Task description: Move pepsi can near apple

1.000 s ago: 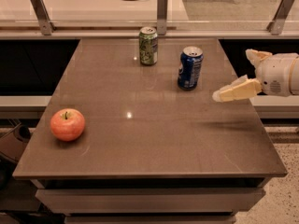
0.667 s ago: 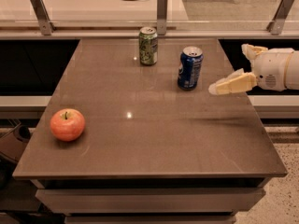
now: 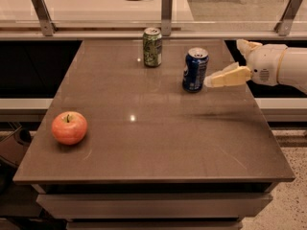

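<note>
The blue pepsi can (image 3: 194, 70) stands upright on the brown table (image 3: 158, 138), right of centre toward the back. The red-orange apple (image 3: 69, 127) sits near the table's front left corner, far from the can. My gripper (image 3: 223, 63) comes in from the right at can height, open and empty. Its near finger (image 3: 228, 77) points left, with its tip just beside the can's right side. Its far finger (image 3: 247, 46) is spread away behind it.
A green patterned can (image 3: 152, 47) stands upright at the back of the table, left of the pepsi can. A metal rail with posts (image 3: 166, 7) runs behind the table. The table's right edge lies under my arm.
My gripper has moved left toward the pepsi can, its near finger now close beside it. The cans and the apple have not moved.
</note>
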